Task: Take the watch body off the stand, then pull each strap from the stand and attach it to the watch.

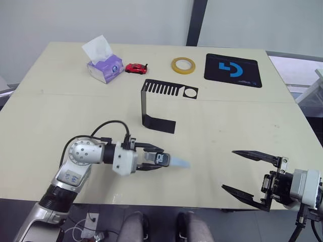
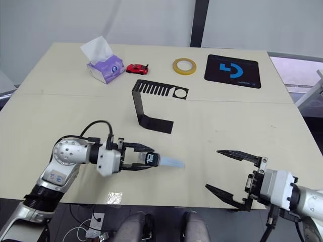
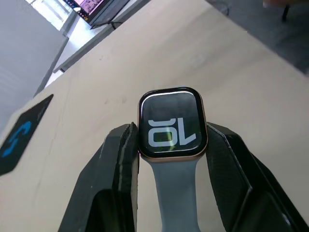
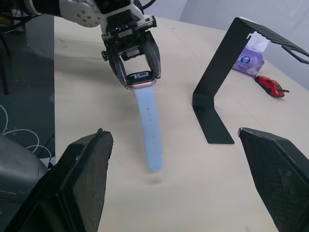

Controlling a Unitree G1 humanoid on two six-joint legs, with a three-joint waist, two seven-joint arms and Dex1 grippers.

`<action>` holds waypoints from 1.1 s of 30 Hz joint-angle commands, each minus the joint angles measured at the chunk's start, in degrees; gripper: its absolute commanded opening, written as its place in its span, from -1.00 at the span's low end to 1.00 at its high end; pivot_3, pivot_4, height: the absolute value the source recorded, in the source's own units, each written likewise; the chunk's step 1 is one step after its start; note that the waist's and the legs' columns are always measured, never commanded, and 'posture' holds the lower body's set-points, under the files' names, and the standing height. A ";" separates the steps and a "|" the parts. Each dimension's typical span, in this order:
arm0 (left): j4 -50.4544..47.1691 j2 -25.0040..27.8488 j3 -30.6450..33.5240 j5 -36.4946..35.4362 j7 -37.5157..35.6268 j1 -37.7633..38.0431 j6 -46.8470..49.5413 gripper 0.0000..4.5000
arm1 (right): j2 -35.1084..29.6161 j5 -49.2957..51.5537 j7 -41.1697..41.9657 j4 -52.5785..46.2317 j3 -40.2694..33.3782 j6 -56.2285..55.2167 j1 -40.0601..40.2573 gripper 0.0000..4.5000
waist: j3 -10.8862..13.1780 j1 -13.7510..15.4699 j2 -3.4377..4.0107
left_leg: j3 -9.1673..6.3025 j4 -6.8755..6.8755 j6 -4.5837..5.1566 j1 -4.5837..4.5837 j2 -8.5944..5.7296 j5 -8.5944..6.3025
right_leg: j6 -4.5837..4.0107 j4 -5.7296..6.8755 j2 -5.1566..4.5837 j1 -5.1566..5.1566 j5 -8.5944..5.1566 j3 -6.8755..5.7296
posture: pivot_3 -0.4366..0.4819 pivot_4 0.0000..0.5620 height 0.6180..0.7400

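1. The watch body (image 3: 170,126) has a glossy glass face with a rosy metallic rim.
2. The strap (image 4: 148,125) on it looks like smooth, matt pale-blue rubber.
3. The left gripper (image 1: 160,160) pinching the watch has matt black plastic fingers (image 3: 113,179).
4. The stand (image 1: 160,104) is thin black sheet with a dull sheen.
5. The table (image 1: 237,126) is pale, smooth wood-look laminate.
6. At 11 o'clock, white paper tissue tops a shiny purple tissue box (image 1: 104,68).
7. The mat (image 1: 233,70) is matt black.

Strap (image 3: 175,198) cut off at left wrist view's edge, second strap attachment unclear
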 commanded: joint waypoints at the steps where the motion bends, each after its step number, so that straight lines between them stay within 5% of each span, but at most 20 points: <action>1: -7.52 -0.21 -2.17 -6.06 3.31 -1.05 20.21 -0.28 | -0.90 1.81 0.34 -1.12 -0.75 0.87 0.56 0.97 | 0.00 -0.03 0.00 | 0.00 0.00 0.00 0.02 0.00 0.00 | 0.00 0.00 0.00 0.01 0.00 0.01 | -0.05 -0.47 1.00; 5: -6.70 -0.22 -7.29 0.21 4.03 -1.58 26.83 -0.28 | -0.77 1.17 -0.34 -1.89 0.64 1.25 0.61 0.97 | 0.00 0.01 0.00 | 0.01 -0.02 -0.04 0.05 0.00 0.02 | 0.00 0.02 0.15 0.01 0.00 0.01 | -0.05 -0.47 1.00; 12: -1.24 -4.18 -12.99 10.63 6.33 -2.43 22.48 -0.28 | -0.59 0.24 -0.42 -3.28 1.55 1.47 2.55 0.97 | 0.00 0.86 0.00 | 0.04 0.00 -0.04 0.03 0.00 0.02 | 0.00 0.01 0.17 -0.03 0.00 0.04 | -0.05 -0.47 1.00; 17: -0.96 -1.70 -12.36 15.60 6.87 0.00 20.25 -0.28 | -0.51 0.02 -0.56 -3.86 1.34 1.28 4.11 0.97 | 0.00 0.95 0.00 | 0.03 -0.01 -0.03 0.03 0.01 0.01 | 0.00 0.00 0.02 -0.04 0.00 0.04 | -0.05 -0.47 1.00; 26: -7.54 -1.30 -7.28 13.15 6.98 0.41 22.53 -0.28 | -1.07 -0.16 0.16 -2.51 1.04 1.21 4.68 0.97 | 0.00 1.00 0.00 | 0.01 -0.01 -0.03 0.02 0.04 0.00 | -0.02 0.02 -0.02 -0.04 -0.01 0.03 | -0.05 -0.47 1.00; 33: -4.27 -6.66 -9.96 13.63 6.86 -2.21 23.64 -0.28 | -0.93 -0.62 -0.56 -3.13 2.07 1.96 4.83 0.97 | 0.00 1.13 0.00 | 0.01 0.01 -0.01 0.02 -0.02 0.00 | -0.02 0.02 -0.01 0.00 0.00 0.02 | -0.05 -0.47 1.00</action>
